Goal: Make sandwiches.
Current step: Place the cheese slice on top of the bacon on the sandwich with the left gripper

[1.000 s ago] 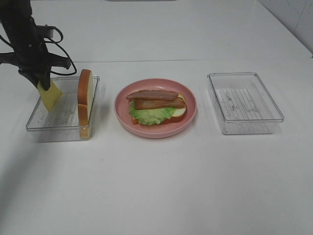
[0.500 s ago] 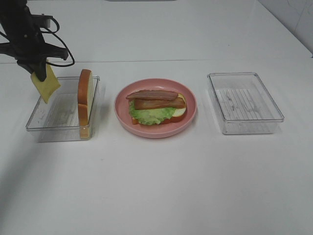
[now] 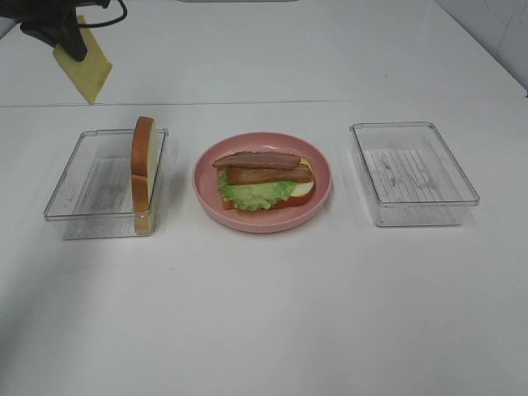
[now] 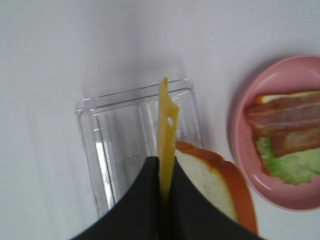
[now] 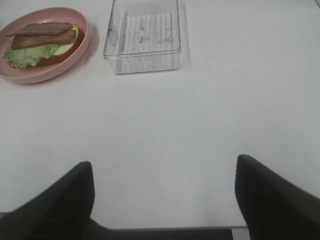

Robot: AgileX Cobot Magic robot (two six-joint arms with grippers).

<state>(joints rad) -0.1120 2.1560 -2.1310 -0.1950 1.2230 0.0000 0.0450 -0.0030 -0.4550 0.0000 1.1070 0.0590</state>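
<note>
Beside pink plate [image 3: 322, 194]: bread slice [image 3: 143, 161] upright; trays flanking

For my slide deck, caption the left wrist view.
Left pincer shut on cheese slice above clear tray holding upright bread.

Lab-like tabletop rig, plain white table [image 3: 272, 313], clear plastic trays [image 3: 412, 173], toy food

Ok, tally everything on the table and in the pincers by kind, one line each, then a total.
Bread slices: 2, one upright in the left tray, one under the lettuce
Bacon strips: 2
Lettuce: 1
Cheese slice: 1, in the left pincer
Pink plate: 1
Clear trays: 2
Total: 9
</note>
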